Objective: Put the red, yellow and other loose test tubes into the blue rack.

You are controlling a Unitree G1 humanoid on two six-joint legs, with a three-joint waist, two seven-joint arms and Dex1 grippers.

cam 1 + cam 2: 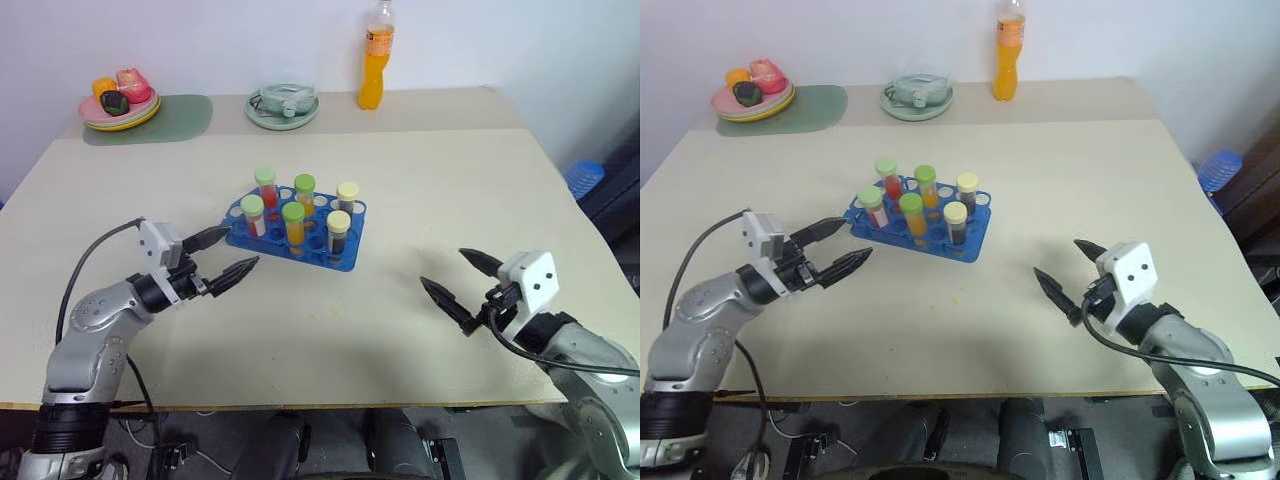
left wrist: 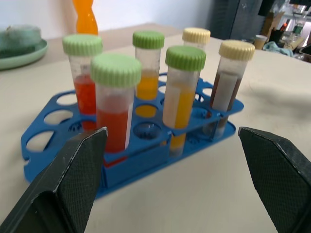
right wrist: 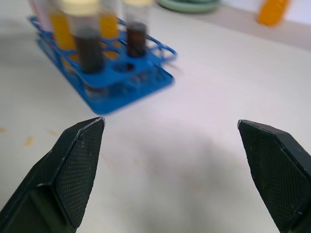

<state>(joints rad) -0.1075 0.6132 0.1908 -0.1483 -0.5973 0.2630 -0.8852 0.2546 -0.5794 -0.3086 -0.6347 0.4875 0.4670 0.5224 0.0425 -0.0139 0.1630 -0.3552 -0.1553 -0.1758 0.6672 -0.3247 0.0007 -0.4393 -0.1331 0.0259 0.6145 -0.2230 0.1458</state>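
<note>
Six capped tubes point(image 1: 294, 222) in blue rack point(image 1: 340, 255), left claw point(image 1: 222, 256) and right claw point(image 1: 462, 279) wide (both empty)

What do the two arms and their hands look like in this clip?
Both arms are silver-grey metal with black joint bands. Each carries a white boxy camera block at the wrist and a black cable looping back along the arm. The left hand and right hand each have two black pointed fingers with a fine mesh-textured inner face.
</note>
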